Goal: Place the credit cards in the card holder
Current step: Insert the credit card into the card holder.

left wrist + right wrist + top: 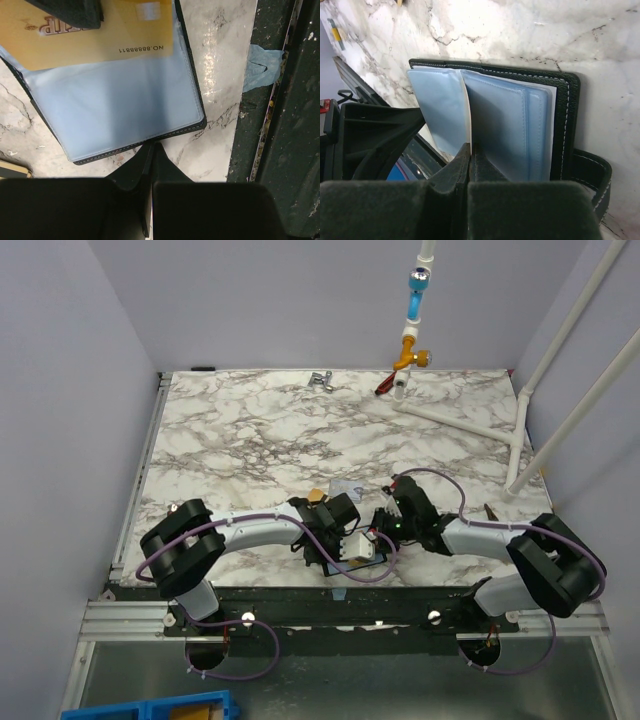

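The gold card [100, 40] sits partly tucked into the open card holder [120, 110]. The left gripper [151, 147] and right gripper [470, 149] are both clenched tight, tips at its edges.

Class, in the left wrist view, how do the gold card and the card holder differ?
The gold card is opaque tan with printed digits; the card holder is black-edged with a pale blue translucent sleeve. The holder rests on the table, while the card lies over the holder. Both lie flat.
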